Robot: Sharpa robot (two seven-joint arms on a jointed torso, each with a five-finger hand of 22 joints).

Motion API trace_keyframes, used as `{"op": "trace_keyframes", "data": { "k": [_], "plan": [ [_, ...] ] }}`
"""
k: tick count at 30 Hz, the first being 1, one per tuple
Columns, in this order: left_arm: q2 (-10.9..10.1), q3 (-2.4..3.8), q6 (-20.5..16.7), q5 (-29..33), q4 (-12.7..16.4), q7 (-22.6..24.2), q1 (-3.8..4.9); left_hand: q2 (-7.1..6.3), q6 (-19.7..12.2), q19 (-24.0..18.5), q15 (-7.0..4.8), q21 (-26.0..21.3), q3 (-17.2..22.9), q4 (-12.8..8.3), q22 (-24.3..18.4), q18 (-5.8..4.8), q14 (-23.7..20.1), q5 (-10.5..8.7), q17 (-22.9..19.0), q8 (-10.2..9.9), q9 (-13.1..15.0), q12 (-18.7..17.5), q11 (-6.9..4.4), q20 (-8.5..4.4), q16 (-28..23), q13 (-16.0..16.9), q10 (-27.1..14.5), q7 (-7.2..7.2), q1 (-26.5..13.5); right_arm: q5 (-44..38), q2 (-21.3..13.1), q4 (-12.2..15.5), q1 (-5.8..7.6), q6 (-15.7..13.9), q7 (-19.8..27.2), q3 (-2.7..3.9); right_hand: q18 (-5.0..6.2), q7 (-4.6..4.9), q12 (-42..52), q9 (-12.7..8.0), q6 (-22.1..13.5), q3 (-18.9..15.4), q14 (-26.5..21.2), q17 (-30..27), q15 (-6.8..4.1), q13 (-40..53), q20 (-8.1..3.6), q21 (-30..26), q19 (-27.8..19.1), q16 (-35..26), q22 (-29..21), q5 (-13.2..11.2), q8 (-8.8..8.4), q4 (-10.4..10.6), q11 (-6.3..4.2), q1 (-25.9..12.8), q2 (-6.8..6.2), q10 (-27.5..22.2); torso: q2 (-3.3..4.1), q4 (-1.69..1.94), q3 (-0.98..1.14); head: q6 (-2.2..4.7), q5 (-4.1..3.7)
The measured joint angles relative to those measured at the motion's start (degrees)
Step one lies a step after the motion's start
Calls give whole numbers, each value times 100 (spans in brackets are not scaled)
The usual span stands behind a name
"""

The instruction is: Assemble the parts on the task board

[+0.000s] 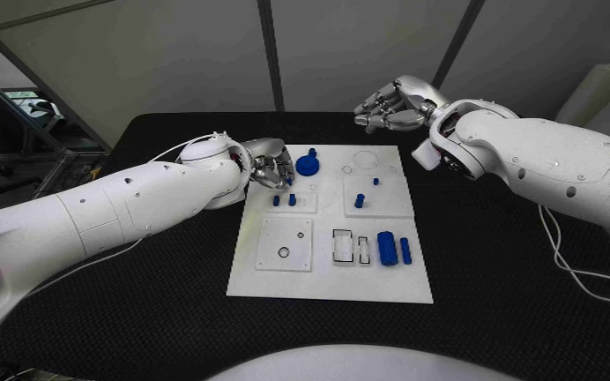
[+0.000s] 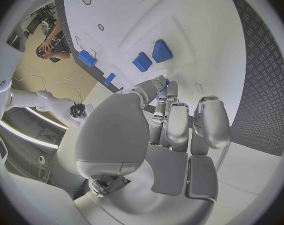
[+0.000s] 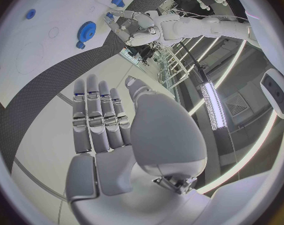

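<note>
White task board point(image 1: 382, 280) lies mid-table on the black table point(image 1: 152, 310). Blue gear point(image 1: 309, 165) sits at the board's far left, two short blue pegs point(image 1: 284, 199) just nearer, two more pegs point(image 1: 360, 200) to their right, and blue cylinders point(image 1: 394, 249) near right beside rectangular slots. Left hand point(image 1: 270, 169) hovers at the board's far left edge, touching-close to the gear; fingers point(image 2: 179, 125) curled nearly shut, holding nothing. Right hand point(image 1: 391, 108) hangs beyond the board's far edge, fingers point(image 3: 98, 115) extended, empty.
</note>
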Motion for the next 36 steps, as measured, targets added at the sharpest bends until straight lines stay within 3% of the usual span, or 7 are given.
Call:
{"op": "trace_keyframes", "data": {
  "k": [11, 27, 31, 33, 36],
  "plan": [
    [-14, -12, 48, 0, -10, -47, -14, -121, -655, 0, 0, 0, -20, -51, -1, -1, 0, 0, -36, -456, -255, -128, 73, 0, 23, 9, -157, 3, -121, 0, -12, 0, 0, 0, -2, 0, 0, 0, 0, 0, 0, 0, 0, 0, 0, 0, 0, 0, 0, 0, 0, 0, 0, 0, 0, 0, 0, 0, -2, 0, 0, -6, -5],
    [-100, -10, 31, -1, 4, -53, -21, -121, -938, 0, 0, -32, -67, -98, -8, -1, 0, 0, -62, -551, -398, -130, 95, 0, 46, 35, -219, -42, -121, -107, -67, -23, -1, 4, -80, -1, -1, 0, 0, 2, 0, -41, 31, -5, -19, -32, 16, -23, 64, 8, -5, 0, 0, -74, 27, 0, 0, -154, -5, 5, -5, 3, -8],
    [-189, 14, 4, 0, -10, -53, -27, -121, -938, 0, 0, -76, -83, -82, -32, -1, 0, 0, -70, -551, -404, -158, 95, 0, 46, 35, -219, -42, -121, -409, -136, -28, -1, 30, -205, -1, 0, -35, 0, 11, 35, 16, 605, 114, -158, -36, -143, 219, 492, 305, 107, -69, 34, -288, -1, 213, -35, -246, -9, 5, -7, 13, -9],
    [-249, 60, -20, 6, -17, -47, -29, -121, -856, -13, 11, -76, -83, -82, -41, -1, -11, 0, -81, -500, -404, -158, 125, 13, 46, 46, -249, 39, -121, -634, -191, -3, -3, 45, -279, -1, 0, -91, 23, 23, 143, 75, 916, 249, -281, -36, -299, 479, 817, 566, 242, -137, 80, -430, -86, 352, -21, -161, -9, 5, -7, 20, -11],
    [-403, 141, -101, 47, 8, -4, -29, -121, -541, 0, 25, -76, -83, -82, 2, -1, -16, 0, -84, -318, -365, -155, 125, 43, 68, 74, -249, 113, -121, -1091, -328, 121, -20, 63, -437, -11, -1, -166, 91, 24, 292, 158, 984, 621, -414, -32, -526, 962, 1180, 1288, 527, -177, 87, -617, -234, 447, -7, 18, -10, 6, -8, 41, -37]
  ]
}}
